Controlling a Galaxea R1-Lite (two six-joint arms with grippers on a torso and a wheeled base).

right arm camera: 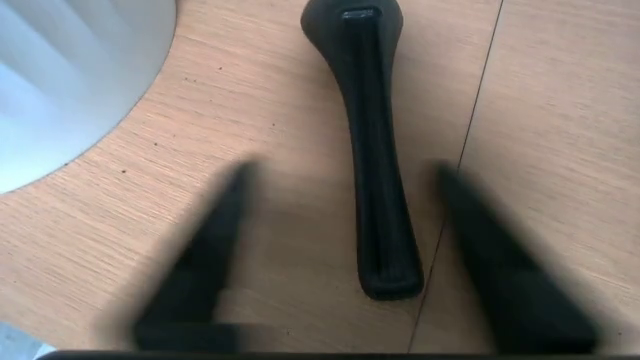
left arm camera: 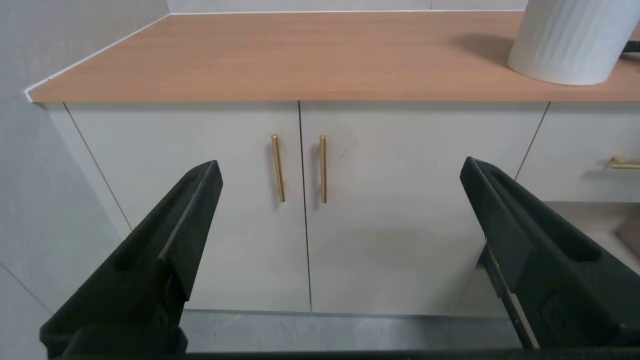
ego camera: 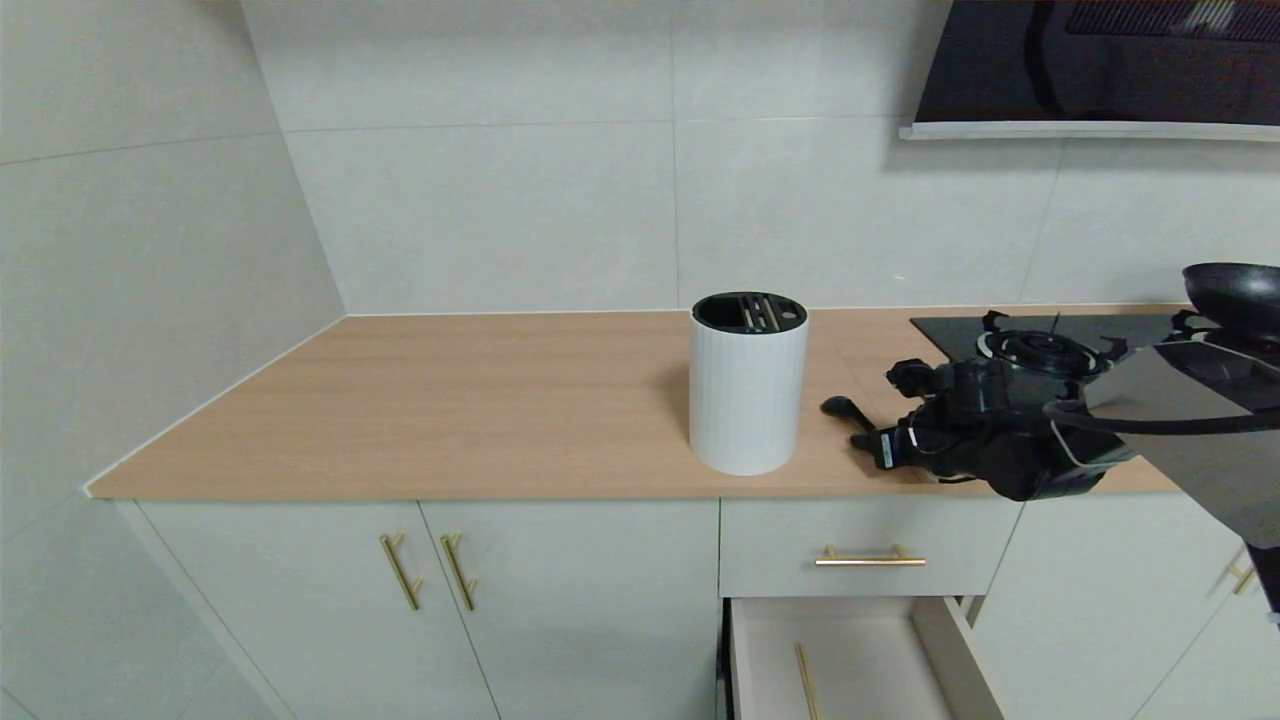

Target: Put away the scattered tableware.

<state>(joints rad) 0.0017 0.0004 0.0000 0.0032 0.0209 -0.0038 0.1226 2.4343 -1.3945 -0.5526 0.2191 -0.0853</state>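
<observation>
**Worktop inspection: one black utensil lying loose beside the holder, both grippers open**

At far left, the wooden countertop [ego camera: 480,400] runs from the tiled corner wall across to the cooker. Below it are two pale cabinet doors [ego camera: 440,610], closed, each with a slim gold handle. The left gripper [left arm camera: 340,170] is held above counter level, facing those doors. Its jaws are spread wide, with nothing between them.

Towards the middle of the counter stands a white ribbed holder [ego camera: 748,395]. It is upright, near the front edge, and its black top has slots cut in it. Under the counter to the right of the doors is a shallow closed drawer [ego camera: 868,535] with a gold bar handle. Beneath it a second drawer [ego camera: 870,660] is pulled open. A thin wooden stick [ego camera: 805,680] lies on its floor.

Just right of the holder, apart from it, a black utensil [ego camera: 840,406] lies flat on the counter. The right wrist view shows a long grooved handle with a rounded end, crossing near a seam in the worktop. The right gripper [right arm camera: 340,172] sits low over this handle. Its jaws are parted, one finger on each side, with bare wood showing between each finger and the handle.

Further right is a black gas hob [ego camera: 1040,345] set into the counter. A dark pan [ego camera: 1235,290] stands at the far right edge, and a dark extractor hood [ego camera: 1090,70] hangs above.
</observation>
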